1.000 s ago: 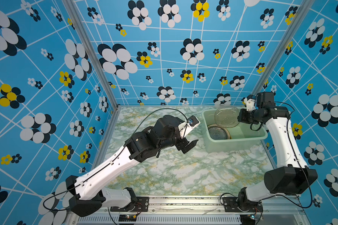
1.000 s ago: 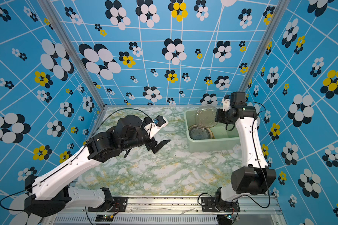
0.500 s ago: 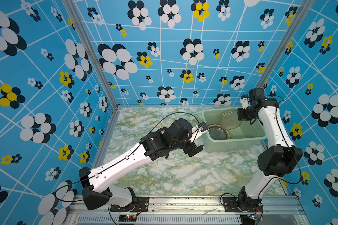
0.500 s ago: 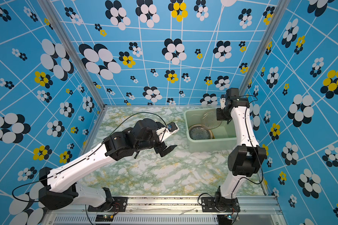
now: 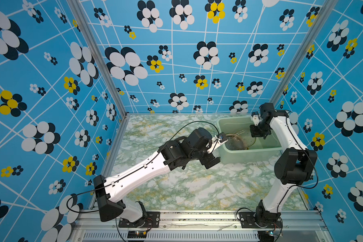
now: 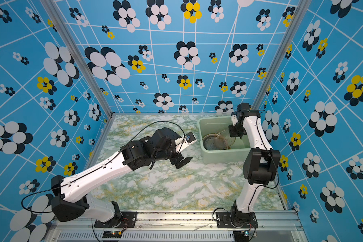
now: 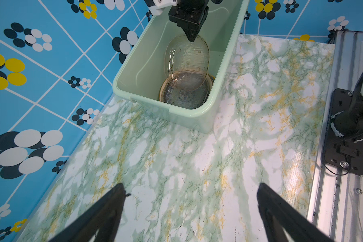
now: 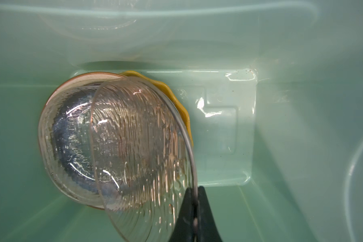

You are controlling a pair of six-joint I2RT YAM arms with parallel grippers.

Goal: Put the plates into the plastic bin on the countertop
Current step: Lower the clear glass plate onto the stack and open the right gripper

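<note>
The right claw [image 8: 195, 201] is pinched tight on the rim of the clear glass plate [image 8: 138, 146]. The plate hangs steeply tilted inside the plastic bin [image 5: 249, 156], with the claw at its upper edge. Its lower edge comes down over the stack of plates [image 7: 182, 96] lying flat on the bin's floor, though actual contact cannot be made out. On top of that stack sits another ribbed glass plate [image 8: 67, 136], and a yellow scalloped plate [image 8: 180, 100] peeks out from underneath. In both top views the bin stands at 2 o'clock on the table [image 5: 187, 184], and the stack fills its 8 o'clock end. The right arm rises from its base at 5 o'clock, elbow bent high beside the bin, wrist folded down into the bin from the 3 o'clock side. The left arm stretches from 7 o'clock towards the middle. The left claw [image 7: 190, 185] is spread wide and empty above bare table, just off the bin's 8 o'clock corner and clear of it.
</note>
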